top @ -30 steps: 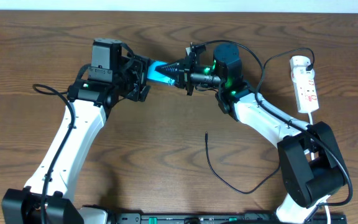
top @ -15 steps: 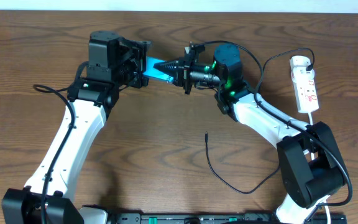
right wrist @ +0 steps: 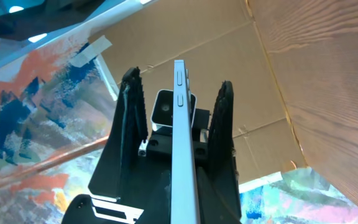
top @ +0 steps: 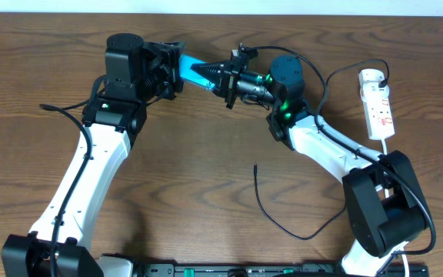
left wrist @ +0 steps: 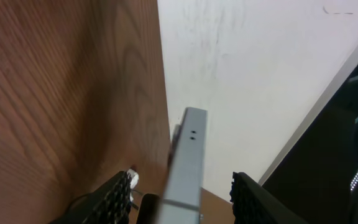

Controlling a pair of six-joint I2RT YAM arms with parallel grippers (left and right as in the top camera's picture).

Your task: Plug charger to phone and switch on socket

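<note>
The phone point(top: 194, 71), light blue, hangs above the table between my two arms. My right gripper point(top: 217, 78) is shut on its right end; in the right wrist view the phone point(right wrist: 182, 137) runs edge-on out of my right gripper point(right wrist: 186, 208). My left gripper point(top: 172, 69) straddles the phone's left end. In the left wrist view my left gripper point(left wrist: 182, 182) is open, with a gap on each side of the phone's edge point(left wrist: 188, 155). The charger point(top: 257, 192) lies loose on the table, its tip free. The white socket point(top: 378, 104) lies at the far right.
The table's far edge point(top: 221, 13) runs close behind both grippers. A black cable point(top: 325, 81) loops from the right arm toward the socket's top end. The arm bases stand at the near edge.
My left gripper has moved up and toward the table's far edge, onto the phone's left end, and its jaws have narrowed. The phone's left end has swung toward the table's far edge. The right gripper stays shut on it.
</note>
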